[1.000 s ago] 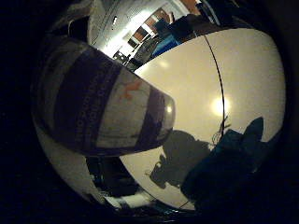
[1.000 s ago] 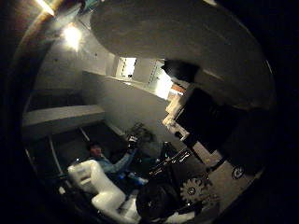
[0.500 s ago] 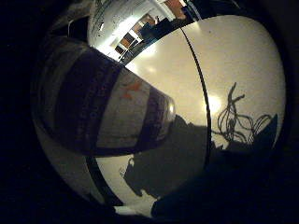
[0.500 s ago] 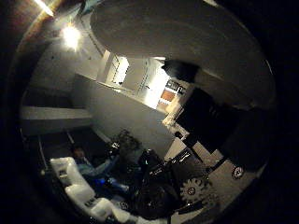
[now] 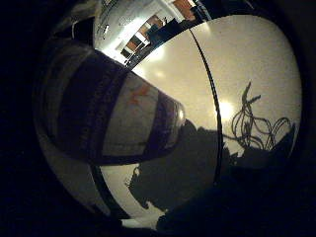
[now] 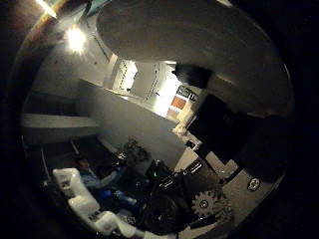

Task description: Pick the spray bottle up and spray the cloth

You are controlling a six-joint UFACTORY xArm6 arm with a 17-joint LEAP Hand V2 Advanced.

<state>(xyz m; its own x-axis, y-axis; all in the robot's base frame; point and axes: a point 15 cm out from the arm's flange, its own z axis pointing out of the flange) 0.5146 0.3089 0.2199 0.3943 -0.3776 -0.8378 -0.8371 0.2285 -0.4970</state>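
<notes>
The spray bottle [image 5: 104, 104], pale with a purple label, fills much of the right little finger side palm view and lies close against the palm, above a white table [image 5: 247, 69]. The shadow of the hand and bottle [image 5: 183, 173] falls on the table beneath. In the right thumb side palm view the bottle's pale body [image 6: 189, 40] curves across the picture. My right hand [image 6: 194, 204] shows as black geared parts and white fingers [image 6: 85, 194] at the edge, curled round the bottle. I cannot make out the cloth; a dark patch [image 5: 252, 193] lies on the table.
A seam [image 5: 209, 94] runs across the white table. Beyond the table's far edge is a lit room with furniture [image 5: 148, 25]. The right thumb side palm view shows a wall, a bright doorway [image 6: 179, 100] and a ceiling lamp [image 6: 75, 38].
The view over the table shifted in the first half second as the hand moved, then held nearly still. The bottle has stayed in the same place against the palm.
</notes>
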